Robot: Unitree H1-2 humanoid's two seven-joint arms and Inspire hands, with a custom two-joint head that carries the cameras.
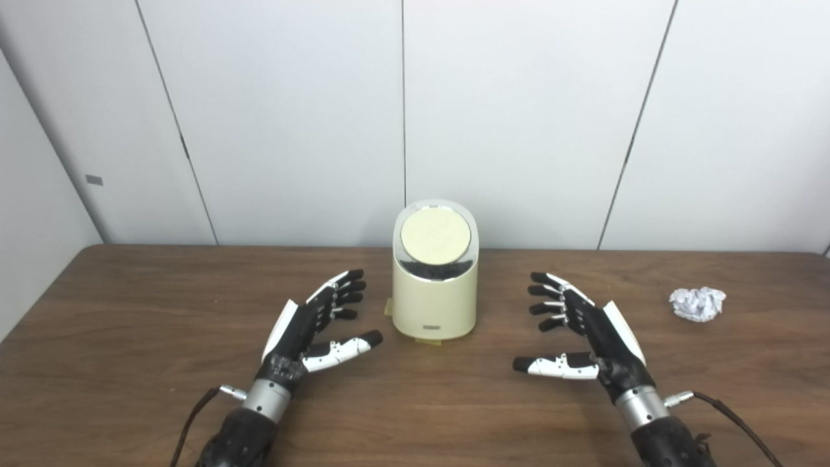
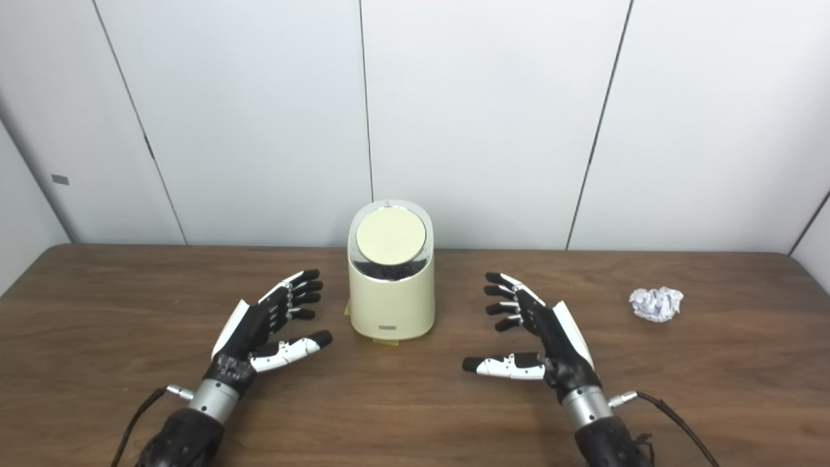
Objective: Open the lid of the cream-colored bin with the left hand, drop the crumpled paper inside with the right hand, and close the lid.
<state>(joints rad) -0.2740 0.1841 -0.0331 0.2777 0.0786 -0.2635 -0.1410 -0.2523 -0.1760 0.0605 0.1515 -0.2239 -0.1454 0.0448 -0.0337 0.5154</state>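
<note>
A: How far along are you?

B: Nothing's done. Your left hand (image 1: pixel 316 322) and right hand (image 1: pixel 587 326) hover above the desk (image 1: pixel 130 324), fingers spread, empty. Between them, one cream-colored bin (image 1: pixel 435 285), lid (image 1: pixel 435 237) down.

A: The paper?

B: One crumpled paper (image 1: pixel 698 303), far right, untouched.

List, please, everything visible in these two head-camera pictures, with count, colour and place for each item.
bin: one, cream-coloured, centre of the table, towards the back edge.
lid: one, cream disc in a shiny rim, shut on top of the bin.
crumpled paper: one, white, on the table far to the right, apart from both hands.
table: one, dark brown wood grain.
wall panels: white, behind the table.
left hand: one, black and white, open, left of the bin.
right hand: one, black and white, open, right of the bin.
</note>
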